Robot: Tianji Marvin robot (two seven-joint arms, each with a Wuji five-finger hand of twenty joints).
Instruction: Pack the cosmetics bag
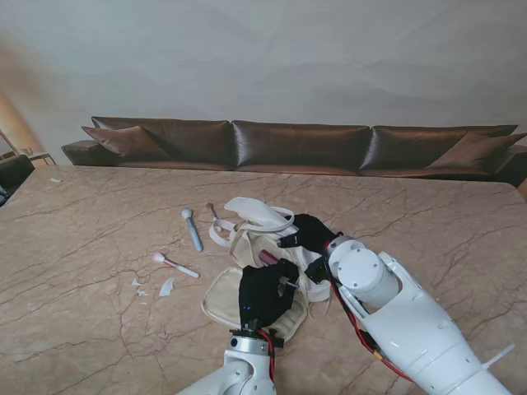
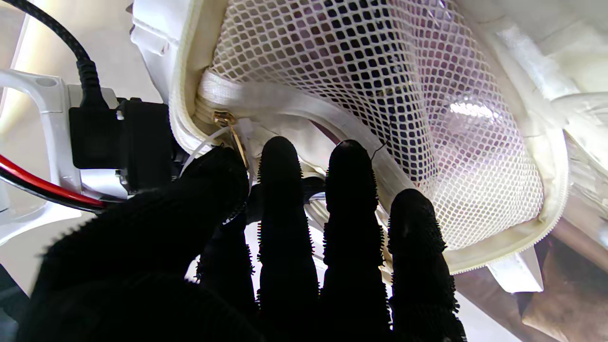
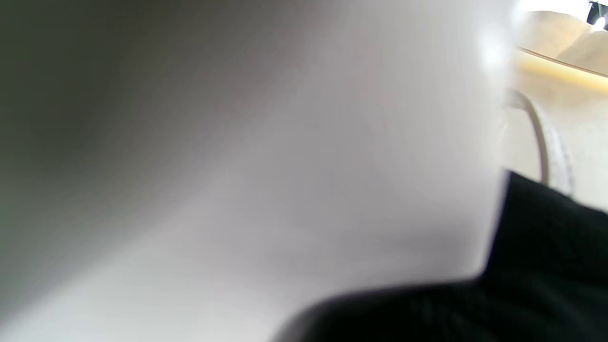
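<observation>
Where right hand enters bag (blurred), contents hidden

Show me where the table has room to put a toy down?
Bare marble table lies right of the cosmetics bag, and at the far left beyond the pink brush. It's crowded mid-table: bag, both hands, blue brush, white scraps.
</observation>
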